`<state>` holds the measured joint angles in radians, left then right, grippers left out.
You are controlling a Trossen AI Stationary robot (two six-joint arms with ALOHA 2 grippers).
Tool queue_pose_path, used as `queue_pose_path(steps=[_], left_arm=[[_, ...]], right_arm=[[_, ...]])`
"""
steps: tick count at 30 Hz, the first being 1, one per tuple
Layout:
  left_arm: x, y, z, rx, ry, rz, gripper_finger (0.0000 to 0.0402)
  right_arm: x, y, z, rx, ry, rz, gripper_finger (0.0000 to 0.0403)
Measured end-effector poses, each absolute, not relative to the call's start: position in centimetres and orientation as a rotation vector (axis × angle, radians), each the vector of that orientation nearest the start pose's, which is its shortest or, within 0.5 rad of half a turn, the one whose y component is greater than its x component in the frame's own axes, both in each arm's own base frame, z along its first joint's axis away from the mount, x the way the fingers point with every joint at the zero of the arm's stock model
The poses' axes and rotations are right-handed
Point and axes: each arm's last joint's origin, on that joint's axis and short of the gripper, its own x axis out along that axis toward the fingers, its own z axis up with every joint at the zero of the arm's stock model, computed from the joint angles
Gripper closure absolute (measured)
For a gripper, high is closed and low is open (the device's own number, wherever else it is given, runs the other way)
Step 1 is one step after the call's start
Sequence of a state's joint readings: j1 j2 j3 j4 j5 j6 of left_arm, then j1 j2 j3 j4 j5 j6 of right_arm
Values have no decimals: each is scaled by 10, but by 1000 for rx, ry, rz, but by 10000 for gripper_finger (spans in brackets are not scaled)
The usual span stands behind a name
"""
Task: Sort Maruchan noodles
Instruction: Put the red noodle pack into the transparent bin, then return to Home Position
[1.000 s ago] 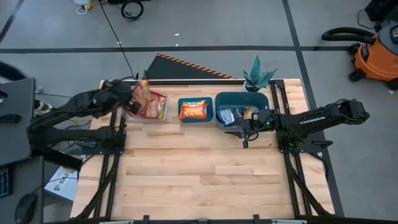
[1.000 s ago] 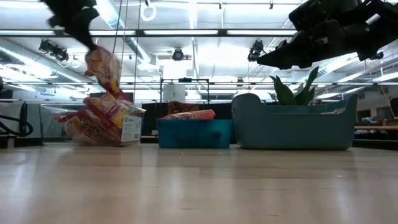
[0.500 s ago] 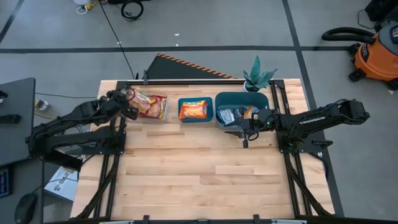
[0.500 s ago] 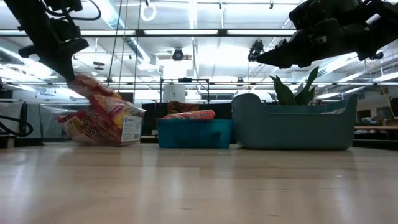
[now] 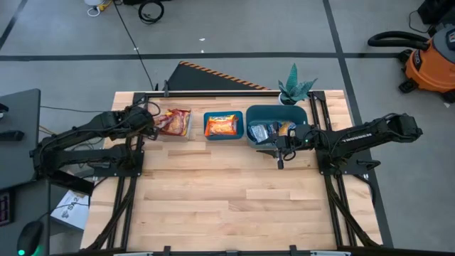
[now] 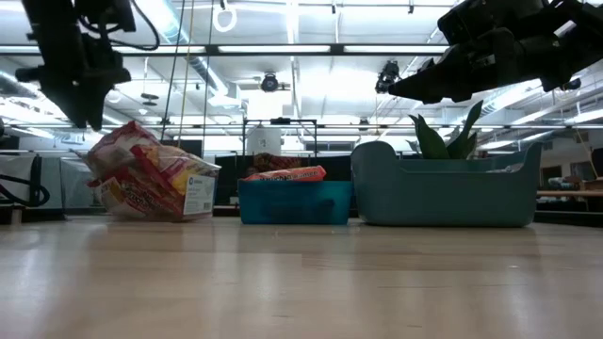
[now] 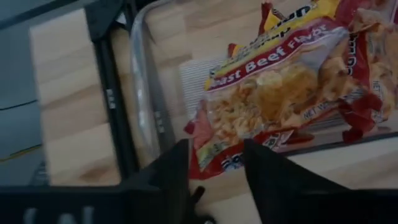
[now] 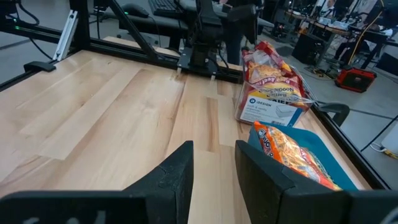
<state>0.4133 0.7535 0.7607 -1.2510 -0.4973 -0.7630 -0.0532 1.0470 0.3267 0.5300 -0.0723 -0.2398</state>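
Note:
Red Maruchan noodles (image 5: 175, 121) lie heaped in a clear tray (image 7: 140, 81) at the table's far left. The top red packet (image 7: 280, 87) lies tilted on the heap. My left gripper (image 7: 216, 150) hangs open just above the tray's left end (image 6: 94, 115), touching nothing. An orange packet (image 5: 221, 126) lies in the small teal bin (image 5: 207, 135). Blue-and-white packets (image 5: 259, 132) lie in the large teal bin (image 5: 276, 111). My right gripper (image 8: 214, 152) hovers open by that bin's near wall (image 5: 279, 153), with nothing between its fingers.
A potted plant (image 5: 293, 87) stands behind the large bin at the far right. The three containers line the far edge. Bare wooden tabletop (image 5: 234, 199) fills the middle and near half of the table.
My left gripper has brought a red packet down and toward the table's left, laid it on the heap in the clear tray, then opened and let go. The packet now lies on the heap, and the gripper stands a little above it.

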Motion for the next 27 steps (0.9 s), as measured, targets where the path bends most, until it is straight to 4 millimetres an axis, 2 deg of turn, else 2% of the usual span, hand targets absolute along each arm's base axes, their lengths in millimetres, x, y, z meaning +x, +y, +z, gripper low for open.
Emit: queue_pose_path(steps=[3,5,9,13,18,22,27], left_arm=[[91,56,274,-523,932,1242,213],[95,57,287,-469,910,1221,203],[123,51,302,-337,766,937,199],[152,34,306,-217,565,683,199],[166,13,284,-175,461,519,199],[167,-1,255,-209,367,411,199],[165,-10,229,-237,236,330,199]], right_arm=[[206,-9,197,-227,187,42,279],[206,-9,197,-227,187,41,279],[206,-9,197,-230,190,41,279],[203,-11,197,-235,224,-25,279],[188,-9,206,-200,235,0,279],[176,-8,214,-172,194,26,279],[159,-10,212,-151,123,11,279]])
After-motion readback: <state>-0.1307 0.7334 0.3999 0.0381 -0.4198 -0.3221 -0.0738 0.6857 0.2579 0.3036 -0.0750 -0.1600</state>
